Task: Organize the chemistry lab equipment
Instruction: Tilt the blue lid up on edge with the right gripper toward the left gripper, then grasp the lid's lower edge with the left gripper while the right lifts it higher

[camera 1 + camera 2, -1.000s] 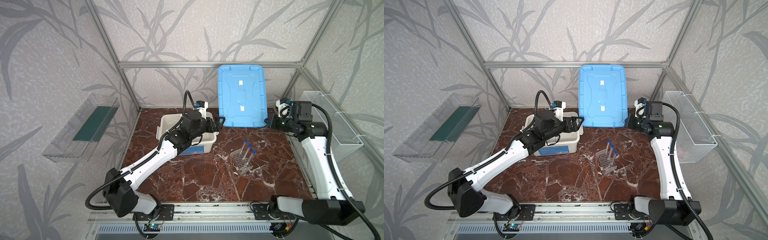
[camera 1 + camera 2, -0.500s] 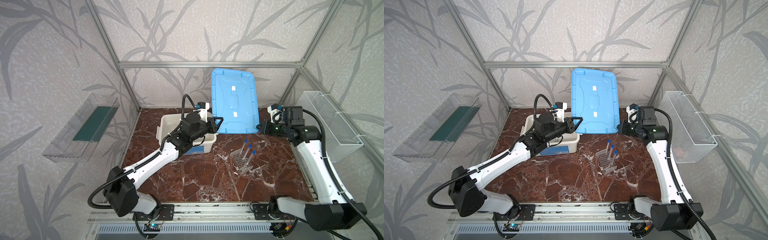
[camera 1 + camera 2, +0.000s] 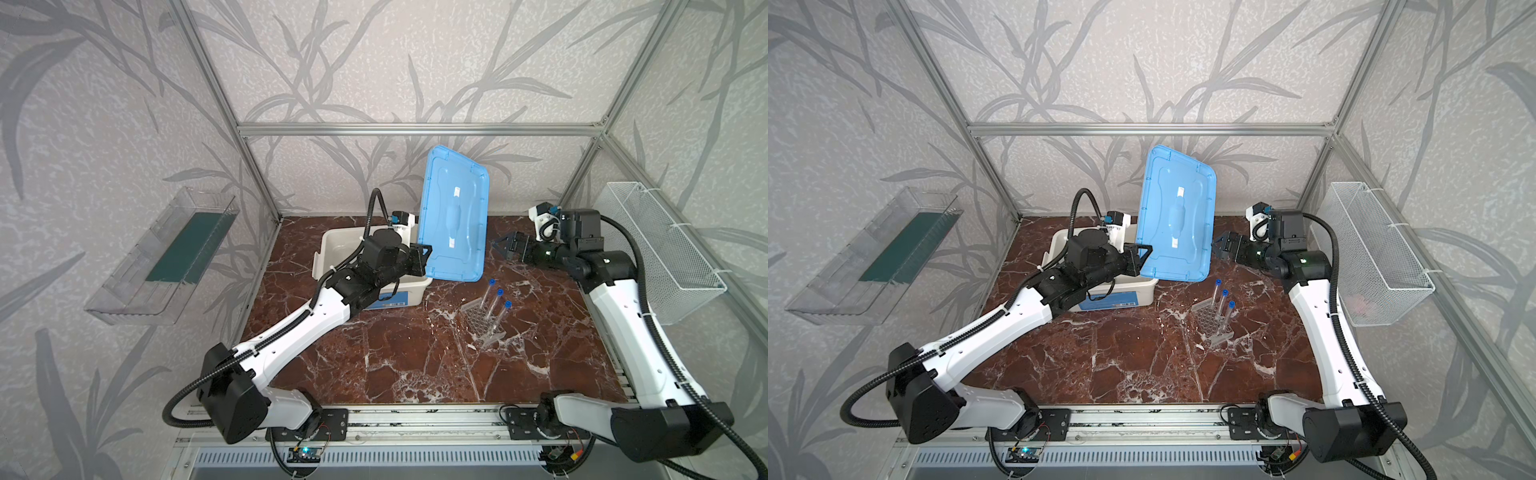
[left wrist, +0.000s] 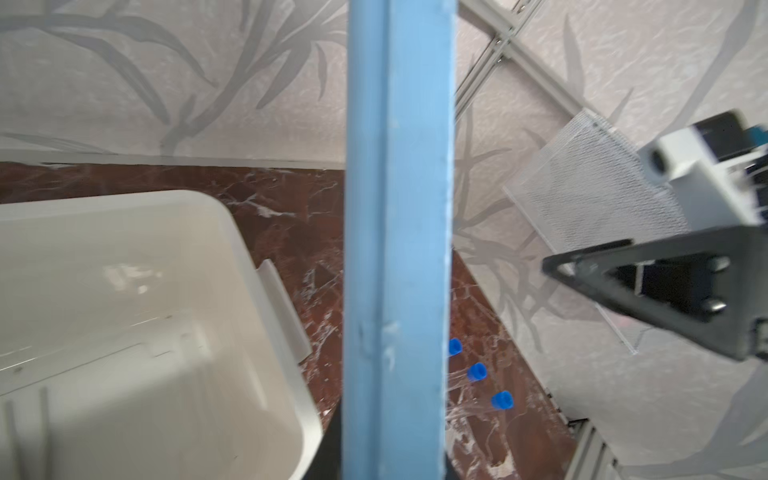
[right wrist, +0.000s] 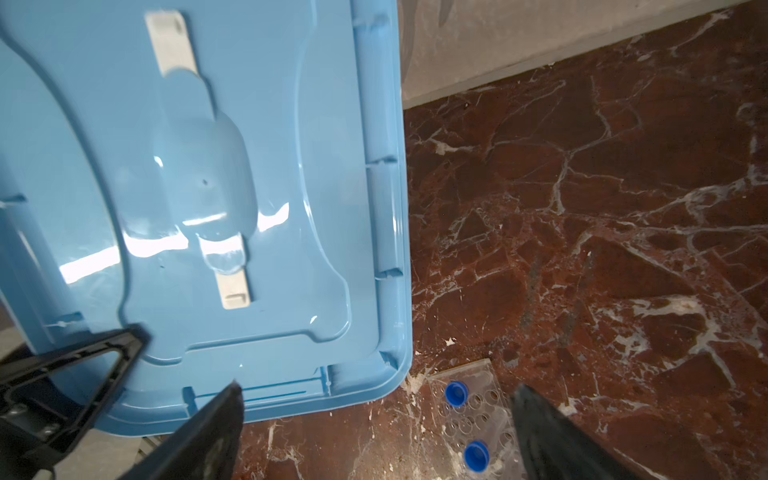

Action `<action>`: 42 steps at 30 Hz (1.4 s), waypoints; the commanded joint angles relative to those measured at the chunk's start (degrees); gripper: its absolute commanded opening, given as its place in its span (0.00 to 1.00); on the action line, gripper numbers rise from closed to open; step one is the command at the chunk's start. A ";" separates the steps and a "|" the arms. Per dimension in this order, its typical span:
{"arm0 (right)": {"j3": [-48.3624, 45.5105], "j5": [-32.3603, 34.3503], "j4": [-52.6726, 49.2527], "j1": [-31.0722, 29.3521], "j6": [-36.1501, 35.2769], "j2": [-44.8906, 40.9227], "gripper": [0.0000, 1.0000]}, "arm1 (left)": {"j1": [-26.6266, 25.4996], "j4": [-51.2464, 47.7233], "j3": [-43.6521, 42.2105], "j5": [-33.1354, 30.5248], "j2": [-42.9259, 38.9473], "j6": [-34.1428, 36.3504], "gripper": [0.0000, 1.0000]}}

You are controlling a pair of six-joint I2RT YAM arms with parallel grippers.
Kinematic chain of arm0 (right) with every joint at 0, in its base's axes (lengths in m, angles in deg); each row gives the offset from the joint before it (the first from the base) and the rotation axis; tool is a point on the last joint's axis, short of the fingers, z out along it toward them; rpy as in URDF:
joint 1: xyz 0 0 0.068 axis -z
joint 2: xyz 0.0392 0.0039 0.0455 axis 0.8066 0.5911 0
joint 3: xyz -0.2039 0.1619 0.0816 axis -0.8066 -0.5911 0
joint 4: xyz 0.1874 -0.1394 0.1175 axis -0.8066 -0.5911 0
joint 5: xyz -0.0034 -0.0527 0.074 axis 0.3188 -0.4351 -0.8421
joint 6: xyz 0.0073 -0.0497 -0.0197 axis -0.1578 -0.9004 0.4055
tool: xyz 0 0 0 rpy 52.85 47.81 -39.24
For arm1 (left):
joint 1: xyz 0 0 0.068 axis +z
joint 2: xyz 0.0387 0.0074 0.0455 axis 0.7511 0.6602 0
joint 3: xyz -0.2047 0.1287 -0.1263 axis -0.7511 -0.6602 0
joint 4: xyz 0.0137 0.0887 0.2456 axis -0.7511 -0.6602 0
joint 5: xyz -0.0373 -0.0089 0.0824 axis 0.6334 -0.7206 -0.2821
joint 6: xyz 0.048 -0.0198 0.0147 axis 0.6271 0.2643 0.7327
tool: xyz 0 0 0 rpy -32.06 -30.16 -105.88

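Dial reference: the marble table (image 3: 395, 365), with 12 o'clock at the back wall and 6 o'clock at the arm bases.

1. Left gripper (image 3: 420, 259): clamped on the left edge of the blue lid (image 3: 455, 216), near the lower corner. The lid stands on edge at 12 to 1 o'clock, leaning slightly, with its underside facing the front. In the left wrist view the lid's rim runs straight down the middle of the frame.
2. Right gripper (image 3: 503, 246): jaws spread wide with nothing between them. It sits at 2 o'clock, just beside the lid's right edge and clear of it.
3. White tub (image 3: 337, 248): open, at 10 o'clock. The left arm passes over its front wall.
4. Clear tube rack (image 3: 482, 322): on the table at 4 o'clock, carrying three blue-capped tubes (image 3: 492, 301) that lean toward the back wall. In both top views a strip of marble separates the lid's lower edge from the nearest cap. In the right wrist view the lid's lower corner shows just beside the rack's rear edge.
5. Open room: bare marble runs from 5 to 8 o'clock up to the front rail, and along the right edge between the rack and the right arm.
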 commanded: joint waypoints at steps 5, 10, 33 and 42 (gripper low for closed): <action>15.19 -1.31 2.62 -9.74 6.70 1.29 0.99 | -2.40 -7.77 5.84 -14.22 -6.09 21.63 0.01; 29.15 2.71 1.48 -14.83 11.12 8.13 0.99 | -5.82 -1.97 2.37 -20.29 -8.45 31.33 0.01; 16.10 -1.55 4.40 -11.13 17.76 -2.57 1.00 | -11.41 11.98 -3.51 -31.20 -7.72 46.23 0.00; 28.46 -11.19 0.53 -0.85 21.26 1.95 0.99 | -12.90 14.03 -5.36 -30.04 -7.09 50.84 0.00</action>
